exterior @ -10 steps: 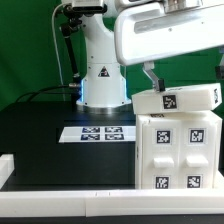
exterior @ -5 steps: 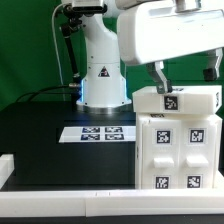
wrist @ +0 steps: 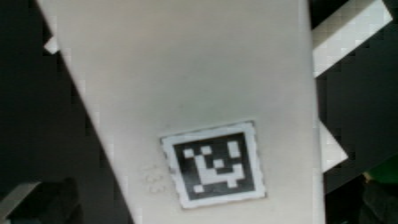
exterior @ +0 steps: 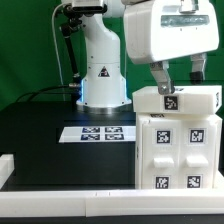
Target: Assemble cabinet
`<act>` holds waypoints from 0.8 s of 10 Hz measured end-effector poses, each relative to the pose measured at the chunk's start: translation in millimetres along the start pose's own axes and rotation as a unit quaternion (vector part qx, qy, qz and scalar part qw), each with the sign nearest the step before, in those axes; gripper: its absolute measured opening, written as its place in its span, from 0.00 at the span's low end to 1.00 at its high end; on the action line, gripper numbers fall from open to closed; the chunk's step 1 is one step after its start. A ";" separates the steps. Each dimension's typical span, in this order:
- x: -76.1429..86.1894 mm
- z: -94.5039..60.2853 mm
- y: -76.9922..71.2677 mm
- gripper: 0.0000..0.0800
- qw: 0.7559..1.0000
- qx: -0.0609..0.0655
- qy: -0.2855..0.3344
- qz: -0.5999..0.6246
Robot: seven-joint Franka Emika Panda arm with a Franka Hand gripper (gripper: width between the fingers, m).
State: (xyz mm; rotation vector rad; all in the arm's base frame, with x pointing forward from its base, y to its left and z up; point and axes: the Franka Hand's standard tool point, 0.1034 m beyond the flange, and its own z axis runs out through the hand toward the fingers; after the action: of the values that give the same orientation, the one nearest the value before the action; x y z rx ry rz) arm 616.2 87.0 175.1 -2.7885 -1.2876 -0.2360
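Since the earlier frame my wrist had turned nearly in place, so that my pincer (exterior: 178, 80) hung over the cabinet (exterior: 175, 150) with both fingers showing where only one had shown before.

At the exterior view's left lay the black table (exterior: 40, 130), with a white rail (exterior: 60, 176) along its near edge. Behind the middle stood my arm's white base (exterior: 100, 70), and in front of it the marker board (exterior: 100, 132) lay flat on the table.

At the exterior view's right stood the cabinet, upright on the table, its front face carrying several square tags. A smaller white top block (exterior: 192, 99) rested across it, tagged too. My pincer was spread just above that block, pinching nothing. One finger (exterior: 161, 80) reached down near the block's tag, but I could not tell if it touched.

In the wrist view a white panel (wrist: 178, 90) with one tag (wrist: 214, 165) filled nearly everything.
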 end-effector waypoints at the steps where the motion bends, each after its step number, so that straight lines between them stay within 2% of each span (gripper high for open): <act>1: -1.4 1.5 0.6 1.00 1.000 0.001 -0.001 0.003; 5: -9.2 14.9 2.3 1.00 1.000 0.006 -0.010 0.022; 8: -9.2 15.3 2.5 0.96 0.999 0.005 -0.010 0.037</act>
State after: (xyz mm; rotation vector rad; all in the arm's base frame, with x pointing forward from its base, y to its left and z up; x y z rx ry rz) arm 614.0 80.3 158.6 -2.8309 -1.1825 -0.1980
